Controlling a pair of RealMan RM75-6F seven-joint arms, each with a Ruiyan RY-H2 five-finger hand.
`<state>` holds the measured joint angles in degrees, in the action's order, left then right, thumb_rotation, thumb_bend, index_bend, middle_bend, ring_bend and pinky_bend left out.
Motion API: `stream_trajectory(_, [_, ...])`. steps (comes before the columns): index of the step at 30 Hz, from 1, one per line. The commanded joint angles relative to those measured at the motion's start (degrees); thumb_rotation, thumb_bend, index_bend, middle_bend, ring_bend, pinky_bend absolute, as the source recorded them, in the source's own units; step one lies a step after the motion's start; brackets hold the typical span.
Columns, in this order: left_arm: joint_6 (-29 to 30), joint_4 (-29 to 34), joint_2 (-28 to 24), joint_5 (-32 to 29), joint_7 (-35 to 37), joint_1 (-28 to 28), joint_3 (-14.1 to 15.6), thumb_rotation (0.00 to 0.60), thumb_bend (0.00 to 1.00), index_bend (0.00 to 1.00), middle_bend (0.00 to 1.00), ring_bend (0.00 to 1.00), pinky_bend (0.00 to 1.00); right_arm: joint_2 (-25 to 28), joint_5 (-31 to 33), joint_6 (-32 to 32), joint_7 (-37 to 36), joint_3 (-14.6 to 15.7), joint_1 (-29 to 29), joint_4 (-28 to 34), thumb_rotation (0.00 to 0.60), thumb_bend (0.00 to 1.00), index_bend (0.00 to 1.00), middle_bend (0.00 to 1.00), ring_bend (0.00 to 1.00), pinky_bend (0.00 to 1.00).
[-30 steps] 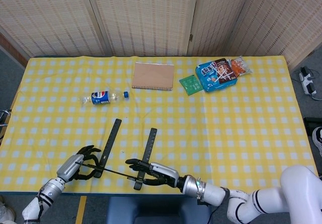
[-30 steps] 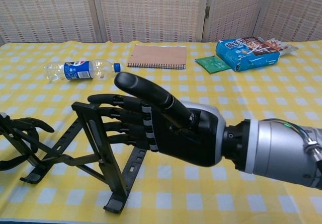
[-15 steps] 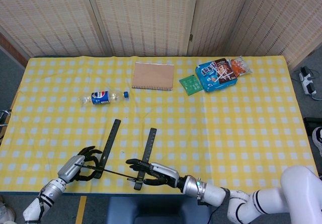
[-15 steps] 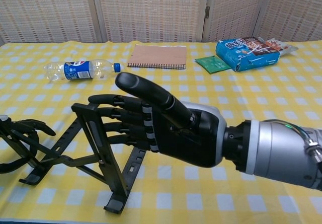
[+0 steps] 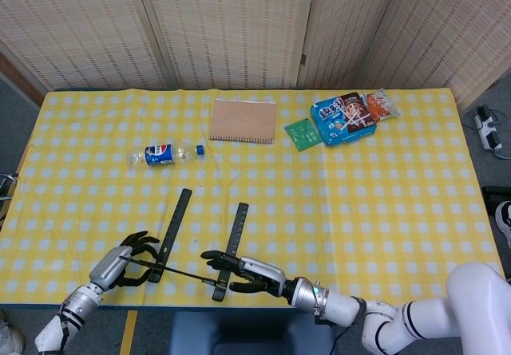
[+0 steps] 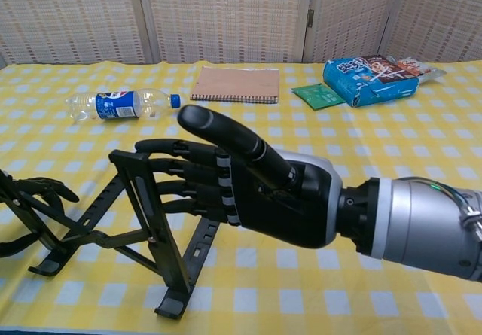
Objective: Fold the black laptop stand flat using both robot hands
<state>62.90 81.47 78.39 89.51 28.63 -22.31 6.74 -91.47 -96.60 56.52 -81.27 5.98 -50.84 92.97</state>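
The stand (image 6: 143, 222) sat at the near edge of the table (image 5: 383, 211), its legs raised in an open scissor shape in the chest view, so the fold was not done. Judged step: both hands set on the frame, about to squeeze it shut.

Right hand (image 6: 248, 192) came in from the right w/ palm facing the stand, fingers (image 6: 184, 181) stretched roughly level and pressed against the right upright bar, thumb raised above them. It was flat against the bar, not wrapped round it, so holding nothing (a push pose, not a grasp).

Left hand (image 6: 30, 214) was at the far left of the frame, mostly cut off in the chest view; fingers curled around the left leg's thin rod. In the head view it (image 5: 128, 259) sat just beside the left bar; a firm grip looked likely but wasn't sure.

Next move, as a guess: left hand steadies its side while the right pushes its bar over and down twd the table, w/o the feet skidding on the cloth.
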Motion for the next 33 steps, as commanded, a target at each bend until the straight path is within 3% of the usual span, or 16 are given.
stream_trajectory(1, [0.38,0.65,-0.01,-0.98,-1.58,0.70,-0.24,0.600,0.48,0.48,0.23,0.05,0.00,-0.02,-0.06,0.06,-0.17,0.02,0.01,-0.12,0.231,0.20,0.00,0.00,0.00,0.00])
stream_trajectory(12, [0.82,2.72,0.30,-3.36,-5.26,2.06,-1.26,0.600,0.49,0.53,0.23,0.06,0.00,-0.19,-0.32,0.29,-0.75,0.08,-0.02,-0.62,0.234,0.20,0.00,0.00,0.00,0.00])
stream_trajectory(23, [0.57,3.02,0.69,-3.22,-4.68,2.25,-1.66,0.600,0.49,0.51,0.23,0.07,0.00,-0.24,-0.08,0.21,-0.54,0.03,0.02,-0.65,0.233,0.20,0.00,0.00,0.00,0.00])
stream_trajectory(33, [0.36,2.46,1.14,-3.18,-4.40,2.52,-1.64,0.600,0.50,0.57,0.25,0.08,0.00,-0.43,0.25,0.06,-0.37,-0.11,0.11,-0.85,0.234,0.20,0.00,0.00,0.01,0.00])
